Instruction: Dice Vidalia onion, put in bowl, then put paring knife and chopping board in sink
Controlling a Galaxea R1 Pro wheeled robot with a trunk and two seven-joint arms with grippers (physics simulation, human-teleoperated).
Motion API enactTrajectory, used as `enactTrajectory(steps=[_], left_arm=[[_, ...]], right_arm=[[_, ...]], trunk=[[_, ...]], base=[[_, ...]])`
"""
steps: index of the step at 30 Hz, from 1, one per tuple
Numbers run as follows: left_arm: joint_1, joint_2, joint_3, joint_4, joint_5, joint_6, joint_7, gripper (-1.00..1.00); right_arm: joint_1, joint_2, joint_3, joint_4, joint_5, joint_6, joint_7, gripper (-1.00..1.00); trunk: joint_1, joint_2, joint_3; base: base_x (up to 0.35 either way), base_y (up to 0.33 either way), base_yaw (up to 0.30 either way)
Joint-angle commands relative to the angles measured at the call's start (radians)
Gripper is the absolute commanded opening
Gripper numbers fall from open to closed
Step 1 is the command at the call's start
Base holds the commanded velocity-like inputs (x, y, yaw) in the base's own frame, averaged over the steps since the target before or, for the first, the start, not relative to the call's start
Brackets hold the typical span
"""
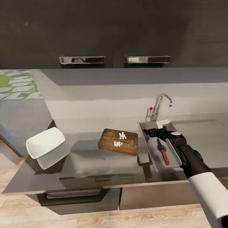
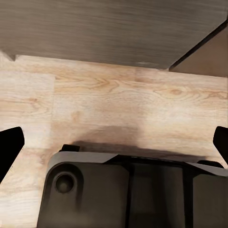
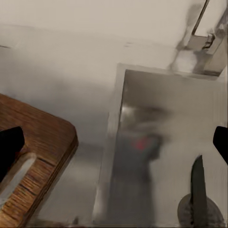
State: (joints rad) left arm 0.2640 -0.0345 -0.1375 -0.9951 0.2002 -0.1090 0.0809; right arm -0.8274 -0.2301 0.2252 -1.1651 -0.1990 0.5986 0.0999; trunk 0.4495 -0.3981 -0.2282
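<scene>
Head view: right gripper [image 1: 151,131] fingers wide apart, empty, over sink [image 1: 144,128]; paring knife [image 1: 163,153] lies below/behind them, prob. dropped there per task.

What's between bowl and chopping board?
Head view: bare countertop between the bowl and the chopping board; the diced onion sits on the board.

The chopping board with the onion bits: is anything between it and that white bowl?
Nothing visible. The countertop between the board and the bowl is bare. The diced onion lies on the board, uncovered.
</scene>
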Motion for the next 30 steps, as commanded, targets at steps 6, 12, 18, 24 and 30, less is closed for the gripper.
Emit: enactTrajectory(steps=[6,12,18,24,30], left_arm=[[0.000,0.001,-0.004,-0.002,0.008,-0.003,0.006,1.00],[0.000,0.001,-0.004,-0.001,0.008,-0.003,0.006,1.00],[0.000,0.001,-0.004,0.001,0.008,-0.003,0.006,1.00],[0.000,0.000,-0.004,0.005,0.010,-0.002,0.005,1.00],[0.000,-0.001,-0.004,0.005,0.010,-0.001,0.005,1.00]], right_arm=[[-0.001,-0.011,-0.021,0.009,-0.034,0.056,-0.001,1.00],[-0.001,-0.011,-0.078,0.040,-0.035,0.087,-0.004,1.00],[-0.001,-0.010,-0.082,0.052,-0.036,0.090,-0.006,1.00],[-0.001,-0.008,-0.082,0.063,-0.036,0.090,-0.006,1.00],[-0.001,-0.006,-0.082,0.081,-0.036,0.089,-0.007,1.00]], trunk=[[0.000,-0.002,-0.002],[0.000,-0.002,-0.002],[0.000,-0.002,-0.005],[0.000,-0.002,-0.014],[0.000,-0.002,-0.023]], base=[[-0.063,0.216,0.000],[-0.005,0.019,0.000],[0.000,0.014,0.000],[0.000,0.162,0.000],[0.000,0.030,0.000]])
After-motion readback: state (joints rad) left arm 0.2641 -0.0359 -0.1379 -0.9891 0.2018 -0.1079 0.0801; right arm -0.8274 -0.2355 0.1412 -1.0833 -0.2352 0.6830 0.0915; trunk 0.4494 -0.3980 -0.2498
